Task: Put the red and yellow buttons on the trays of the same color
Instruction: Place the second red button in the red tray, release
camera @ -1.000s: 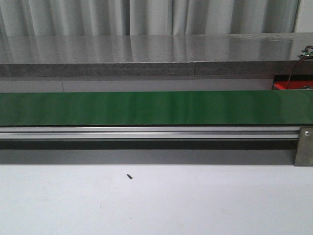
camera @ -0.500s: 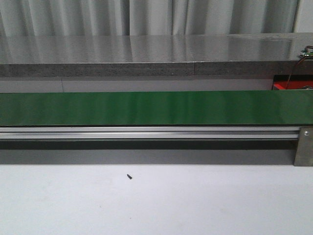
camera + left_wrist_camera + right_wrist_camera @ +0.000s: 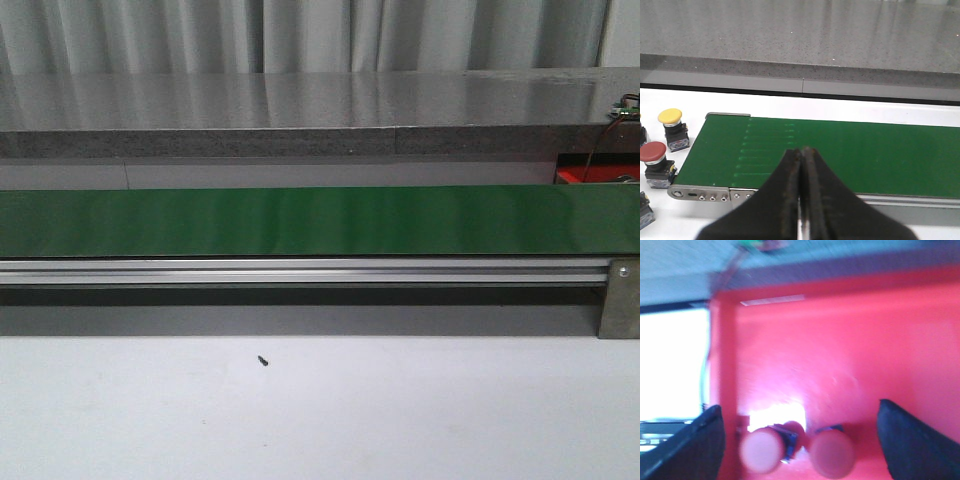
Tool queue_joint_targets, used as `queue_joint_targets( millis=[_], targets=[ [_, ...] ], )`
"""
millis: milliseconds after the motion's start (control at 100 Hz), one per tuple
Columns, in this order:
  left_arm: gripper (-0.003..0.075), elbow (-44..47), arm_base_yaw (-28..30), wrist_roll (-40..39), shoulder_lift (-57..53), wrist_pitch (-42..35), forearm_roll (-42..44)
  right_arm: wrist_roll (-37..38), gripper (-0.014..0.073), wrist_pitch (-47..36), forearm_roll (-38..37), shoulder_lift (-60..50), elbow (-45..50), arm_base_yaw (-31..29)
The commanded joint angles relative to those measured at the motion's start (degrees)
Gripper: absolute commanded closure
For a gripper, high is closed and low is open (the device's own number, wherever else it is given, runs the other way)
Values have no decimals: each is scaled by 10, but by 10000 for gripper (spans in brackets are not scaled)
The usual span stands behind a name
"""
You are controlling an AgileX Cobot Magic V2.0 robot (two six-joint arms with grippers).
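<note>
Two red buttons (image 3: pixel 795 450) sit in the red tray (image 3: pixel 840 355) between the spread right gripper (image 3: pixel 800 440); left gripper (image 3: pixel 801 200) clenched empty; one yellow button (image 3: pixel 671 125) beside the green belt (image 3: pixel 840 155).

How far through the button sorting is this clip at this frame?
Partly done. Two red buttons already sit in the red tray, under the open right tool. Nothing is in hand: the left tool is shut and empty over the green belt. Still left: a yellow button and a red button stand beside the belt's end. No yellow tray is in view.
</note>
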Motion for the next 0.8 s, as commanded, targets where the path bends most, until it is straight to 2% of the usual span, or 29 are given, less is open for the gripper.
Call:
queue_joint_targets(
  millis=[0,180,320,590,790],
  targets=[
    [740,-16,-4,0,2,-44,-7,-23,-20,-13,26,-73,-19,23],
    [740,-16,-4,0,2,-44,-7,-29,-20,4,25,-153,-7,88],
    [740,-16,-4,0,2,-44,-7,-39,-20,-33,23,-235,65,129],
    [740,-16,-4,0,2,-44,-7,-45,-20,-157,23,-434,318,145],
    [740,-16,-4,0,2,-44,-7,-45,-20,-192,25,-589,511,145]
  ],
)
